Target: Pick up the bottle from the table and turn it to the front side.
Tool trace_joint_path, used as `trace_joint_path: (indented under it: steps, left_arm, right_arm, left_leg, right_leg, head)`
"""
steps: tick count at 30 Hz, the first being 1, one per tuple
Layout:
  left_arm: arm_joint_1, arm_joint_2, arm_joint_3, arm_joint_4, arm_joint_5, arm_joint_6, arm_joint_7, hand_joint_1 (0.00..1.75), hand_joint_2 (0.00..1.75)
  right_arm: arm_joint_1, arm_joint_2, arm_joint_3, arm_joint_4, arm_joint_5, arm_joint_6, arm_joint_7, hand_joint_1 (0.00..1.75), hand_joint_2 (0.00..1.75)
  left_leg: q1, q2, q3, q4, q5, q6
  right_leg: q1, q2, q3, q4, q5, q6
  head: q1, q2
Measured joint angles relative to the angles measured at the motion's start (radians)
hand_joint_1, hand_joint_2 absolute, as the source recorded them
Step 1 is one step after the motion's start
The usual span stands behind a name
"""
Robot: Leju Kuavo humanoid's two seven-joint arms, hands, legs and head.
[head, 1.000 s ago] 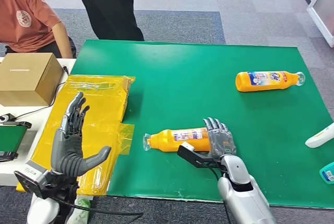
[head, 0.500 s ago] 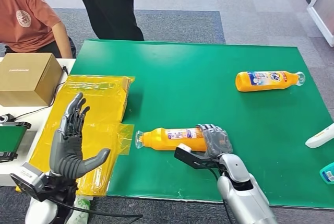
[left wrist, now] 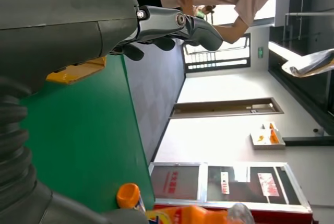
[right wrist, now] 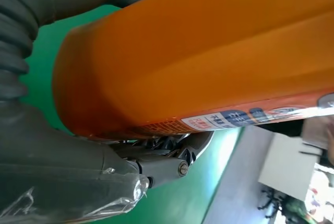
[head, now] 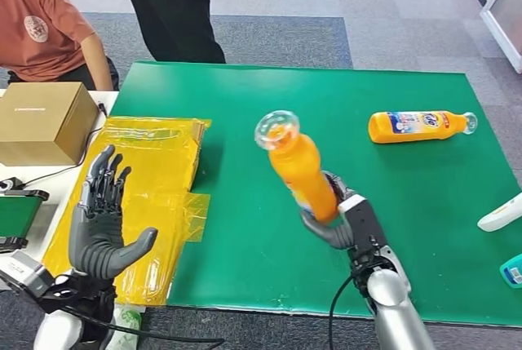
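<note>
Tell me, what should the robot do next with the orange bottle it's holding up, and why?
Probably keep rolling the wrist a little. The right hand holds the orange bottle off the green table, tilted, with its clear cap toward the camera. In the head view the bottle shows mostly plain orange, and its label sits along one edge in the right wrist view, so the front likely isn't facing forward yet.

The right hand has lifted the bottle off the table, tilting it upward.

Orange bottle aloft, tilted, clear cap up
</note>
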Motion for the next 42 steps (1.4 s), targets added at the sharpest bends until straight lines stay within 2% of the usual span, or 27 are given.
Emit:
trace_joint_path:
  steps: [2,4,10,13,18,26,42]
  left_arm:
    - [-0.009,0.0,0.0,0.008,0.007,0.002,-0.001,0.0,1.75]
    - [-0.018,0.0,0.0,0.017,0.017,0.004,0.005,0.0,1.75]
    - [-0.046,0.0,-0.005,0.058,0.042,-0.028,0.039,0.0,1.75]
    - [-0.063,0.001,-0.024,0.074,0.022,-0.052,0.052,0.0,1.75]
    - [-0.102,0.005,-0.088,0.116,0.069,-0.155,0.1,0.0,1.75]
    - [-0.176,0.022,-0.205,0.23,0.148,-0.265,0.143,0.0,1.75]
    - [-0.301,0.086,-0.291,0.315,0.069,-0.266,0.179,0.0,1.75]
  right_arm:
    - [0.016,0.007,-0.006,-0.027,-0.041,0.012,-0.018,1.75,1.75]
    - [0.028,0.013,-0.002,-0.051,-0.02,-0.002,-0.035,1.75,1.75]
    - [0.042,0.017,0.099,-0.109,0.259,-0.114,-0.069,1.75,1.75]
    - [0.05,0.018,0.163,-0.122,0.32,-0.141,-0.073,1.75,1.75]
    - [0.048,0.025,0.264,-0.122,0.394,-0.185,-0.086,1.75,1.75]
    - [-0.01,0.035,0.368,-0.079,0.408,-0.198,-0.079,1.75,1.75]
    - [-0.074,0.035,0.395,0.003,0.395,-0.197,-0.057,1.75,1.75]
  left_leg:
    - [0.0,0.0,0.0,0.0,0.0,0.0]
    - [0.0,0.0,0.0,0.0,0.0,0.0]
    - [0.0,0.0,0.0,0.0,0.0,0.0]
    - [0.0,0.0,0.0,0.0,0.0,0.0]
    - [0.0,0.0,0.0,0.0,0.0,0.0]
    - [0.0,0.0,0.0,0.0,0.0,0.0]
    - [0.0,0.0,0.0,0.0,0.0,0.0]
  right_leg:
    - [0.0,0.0,0.0,0.0,0.0,0.0]
    - [0.0,0.0,0.0,0.0,0.0,0.0]
    - [0.0,0.0,0.0,0.0,0.0,0.0]
    - [0.0,0.0,0.0,0.0,0.0,0.0]
    - [0.0,0.0,0.0,0.0,0.0,0.0]
    - [0.0,0.0,0.0,0.0,0.0,0.0]
    - [0.0,0.0,0.0,0.0,0.0,0.0]
  head:
    - [0.0,0.0]
    - [0.0,0.0]
    - [0.0,0.0]
    - [0.0,0.0]
    - [0.0,0.0]
    - [0.0,0.0]
    - [0.0,0.0]
